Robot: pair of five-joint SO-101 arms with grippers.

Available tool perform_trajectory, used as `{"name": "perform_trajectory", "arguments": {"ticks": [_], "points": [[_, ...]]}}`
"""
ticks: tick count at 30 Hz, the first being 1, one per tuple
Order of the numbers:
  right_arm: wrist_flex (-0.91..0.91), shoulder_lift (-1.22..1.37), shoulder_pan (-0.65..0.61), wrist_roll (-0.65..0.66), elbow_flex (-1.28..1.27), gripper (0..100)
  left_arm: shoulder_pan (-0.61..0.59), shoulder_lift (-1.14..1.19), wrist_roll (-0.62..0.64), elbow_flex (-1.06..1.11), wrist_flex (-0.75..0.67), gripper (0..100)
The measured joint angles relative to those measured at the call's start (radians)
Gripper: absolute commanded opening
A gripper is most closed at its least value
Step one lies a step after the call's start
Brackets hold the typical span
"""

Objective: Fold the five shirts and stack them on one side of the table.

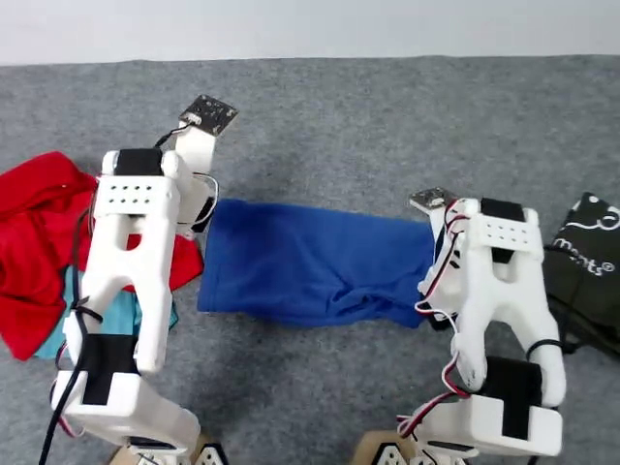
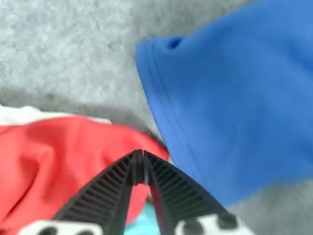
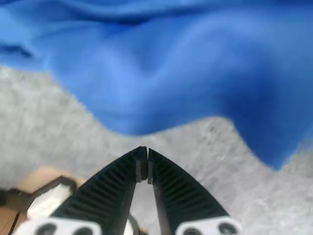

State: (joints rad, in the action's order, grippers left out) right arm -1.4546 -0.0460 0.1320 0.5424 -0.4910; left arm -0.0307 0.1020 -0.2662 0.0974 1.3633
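A blue shirt [image 1: 310,260] lies folded into a long band across the middle of the grey table, between the two arms. Its hemmed corner [image 2: 166,54] shows in the left wrist view, and its rumpled edge [image 3: 161,73] in the right wrist view. My left gripper [image 2: 143,164] is shut with nothing in it, just above the red shirt [image 2: 58,161] and beside the blue shirt's left end. My right gripper [image 3: 143,161] is shut and empty over bare table, just off the blue shirt's right end. A red shirt [image 1: 39,242] lies crumpled at the left over a teal shirt [image 1: 116,320].
A dark shirt with white print [image 1: 586,266] lies at the right edge of the table. The grey felt table [image 1: 387,126] is bare behind the blue shirt. Both arm bases stand at the near edge.
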Motion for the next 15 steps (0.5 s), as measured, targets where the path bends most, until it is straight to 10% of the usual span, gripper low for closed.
{"name": "perform_trajectory", "arguments": {"ticks": [15], "points": [[0.087,0.0,-0.12,-0.003,0.041,0.9,0.13,0.0,0.255,0.275,-0.376,0]]}}
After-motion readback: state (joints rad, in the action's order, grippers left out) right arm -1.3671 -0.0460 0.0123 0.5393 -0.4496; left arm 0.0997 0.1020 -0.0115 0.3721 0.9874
